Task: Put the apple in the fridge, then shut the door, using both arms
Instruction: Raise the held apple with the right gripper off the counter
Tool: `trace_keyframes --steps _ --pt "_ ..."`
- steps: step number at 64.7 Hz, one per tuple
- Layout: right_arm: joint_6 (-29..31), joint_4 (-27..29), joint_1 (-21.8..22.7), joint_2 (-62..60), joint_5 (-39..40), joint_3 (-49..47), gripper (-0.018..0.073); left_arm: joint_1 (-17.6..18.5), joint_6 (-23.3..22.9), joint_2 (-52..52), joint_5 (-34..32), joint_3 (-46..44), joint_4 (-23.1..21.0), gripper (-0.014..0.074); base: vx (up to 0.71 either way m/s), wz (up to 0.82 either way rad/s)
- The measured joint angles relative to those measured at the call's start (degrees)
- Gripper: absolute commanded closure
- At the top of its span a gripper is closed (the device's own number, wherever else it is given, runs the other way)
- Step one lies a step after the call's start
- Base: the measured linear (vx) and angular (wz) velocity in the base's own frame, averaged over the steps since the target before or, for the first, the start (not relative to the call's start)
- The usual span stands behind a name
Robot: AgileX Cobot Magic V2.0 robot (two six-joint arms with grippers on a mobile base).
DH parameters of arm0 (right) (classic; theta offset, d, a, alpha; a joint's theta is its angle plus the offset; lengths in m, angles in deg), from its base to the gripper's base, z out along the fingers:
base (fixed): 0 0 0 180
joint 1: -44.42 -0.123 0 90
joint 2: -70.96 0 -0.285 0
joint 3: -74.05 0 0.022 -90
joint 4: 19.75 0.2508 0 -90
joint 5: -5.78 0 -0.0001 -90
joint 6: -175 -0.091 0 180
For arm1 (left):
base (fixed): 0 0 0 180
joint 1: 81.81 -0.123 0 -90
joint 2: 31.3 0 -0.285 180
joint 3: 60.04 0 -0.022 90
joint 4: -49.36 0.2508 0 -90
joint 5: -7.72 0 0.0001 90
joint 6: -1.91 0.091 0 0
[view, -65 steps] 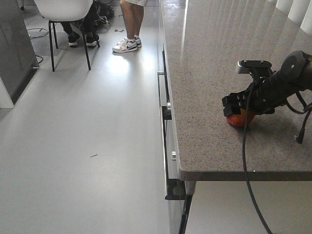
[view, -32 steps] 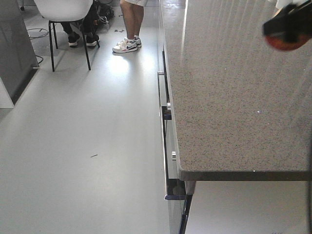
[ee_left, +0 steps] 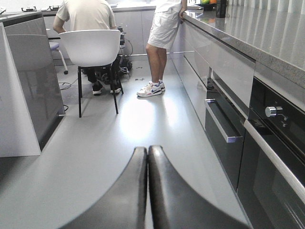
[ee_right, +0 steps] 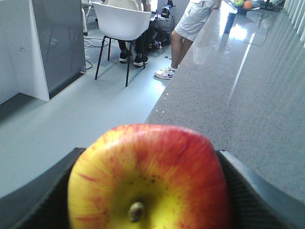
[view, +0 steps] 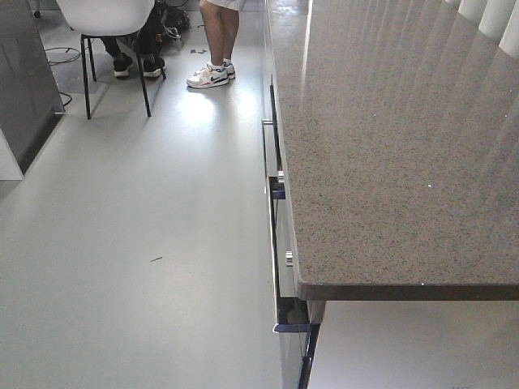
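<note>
Stretching along the right of the front view, the speckled grey counter (view: 389, 162) borders a pale glossy floor (view: 146, 243), with a white chair (view: 105, 16) far back. High over that floor, the left hand (ee_left: 147, 191) points down the aisle, its two dark fingers (ee_left: 128, 191) pressed together on nothing. The right hand (ee_right: 147, 191) sits above the counter's edge, pinching the apple (ee_right: 152, 167) from both sides, stem dimple toward the camera. A second ago this arm lay on the counter, hand over the apple; half a second ago both were at the top right corner; now they have left the front view.
</note>
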Motion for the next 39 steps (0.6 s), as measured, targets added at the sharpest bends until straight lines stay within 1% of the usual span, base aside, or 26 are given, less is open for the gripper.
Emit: trace_keyframes --steps 9,39 --pt "0.0 0.0 0.0 -1.4 0.0 2.1 0.0461 0.0 0.0 0.0 0.0 0.0 0.0 0.0602 0.00 0.00" --pt "-0.1 0.0 0.0 -1.8 0.0 2.4 0.0461 0.0 0.0 0.0 0.0 0.0 0.0 0.0602 0.00 0.00"
